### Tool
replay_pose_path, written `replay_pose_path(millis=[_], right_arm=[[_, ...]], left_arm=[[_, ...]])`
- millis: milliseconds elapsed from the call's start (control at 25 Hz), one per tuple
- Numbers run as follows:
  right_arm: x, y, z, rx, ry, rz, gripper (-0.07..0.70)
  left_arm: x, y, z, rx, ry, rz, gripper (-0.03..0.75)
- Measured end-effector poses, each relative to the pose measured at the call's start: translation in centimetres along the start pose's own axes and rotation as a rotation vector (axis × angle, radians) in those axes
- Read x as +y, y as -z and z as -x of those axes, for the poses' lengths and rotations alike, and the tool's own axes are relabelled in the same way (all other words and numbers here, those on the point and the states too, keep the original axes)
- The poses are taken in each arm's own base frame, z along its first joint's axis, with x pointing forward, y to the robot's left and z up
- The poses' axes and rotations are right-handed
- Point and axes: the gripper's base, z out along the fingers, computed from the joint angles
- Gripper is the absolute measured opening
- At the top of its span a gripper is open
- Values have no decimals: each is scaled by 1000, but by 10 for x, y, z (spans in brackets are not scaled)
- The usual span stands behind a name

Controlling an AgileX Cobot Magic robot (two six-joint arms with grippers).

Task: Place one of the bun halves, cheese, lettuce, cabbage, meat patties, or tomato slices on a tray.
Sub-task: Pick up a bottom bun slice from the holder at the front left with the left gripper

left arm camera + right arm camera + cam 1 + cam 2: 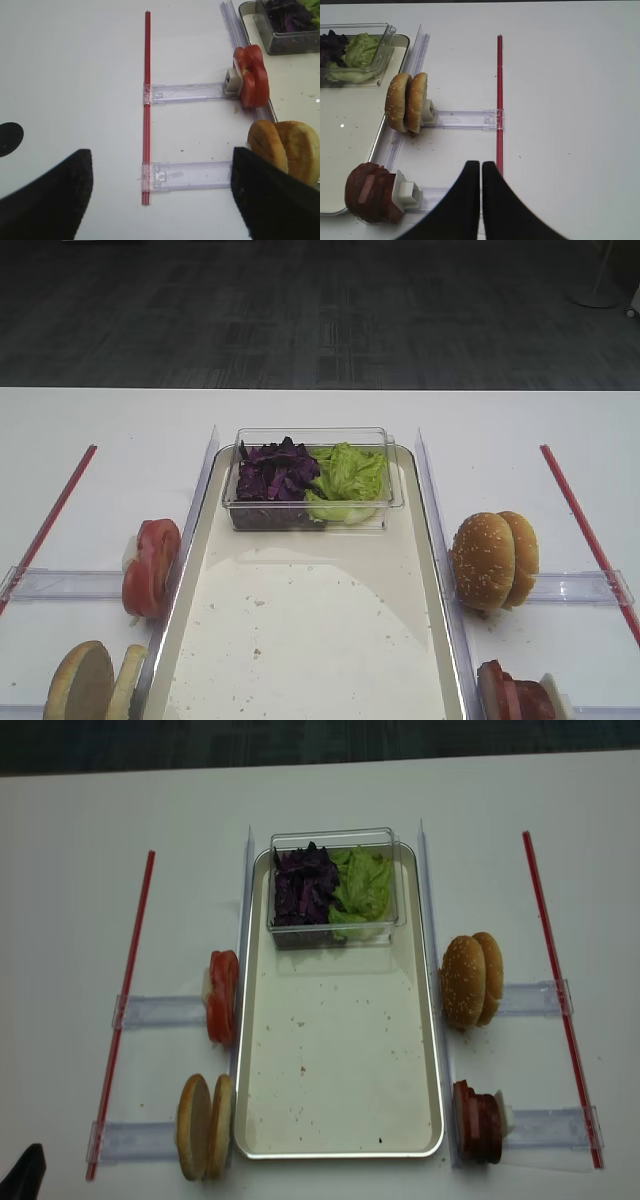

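Overhead view: the tray (340, 1060) lies lengthwise at the table's centre, its pale bottom bare apart from crumb specks. A clear tub (333, 885) sits at its far end, with the cabbage (303, 888) in the left half and the lettuce (362, 888) in the right. Left of the tray, the tomato slices (222, 997) stand on edge at the end of a clear rail (160, 1012); nearer the camera, the bun halves (204, 1126) stand on edge, touching the tray's rim. Right of the tray stand 2 sesame buns (472, 979) and, nearer, the meat patties (478, 1122).

Wrist views: the left gripper (160, 195) hovers over the table with its jaws spread wide and nothing between them, the bun halves just beyond its right finger. The right gripper (481, 192) is partly open, fingers apart and holding nothing.
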Motion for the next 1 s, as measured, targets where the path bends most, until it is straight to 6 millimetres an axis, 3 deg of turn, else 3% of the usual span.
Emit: replay_pose_path(millis=[280, 400, 760, 1000], right_arm=[[0, 0, 0, 0, 0, 0, 483], [0, 0, 0, 0, 0, 0, 483], [0, 0, 0, 0, 0, 0, 483], [0, 0, 0, 0, 0, 0, 483]], left_arm=[[1, 0, 0, 9, 38, 14, 525], [2, -5, 5, 96, 50, 30, 525], [-2, -50, 31, 499, 54, 30, 525], [-6, -76, 47, 659, 63, 16, 525]])
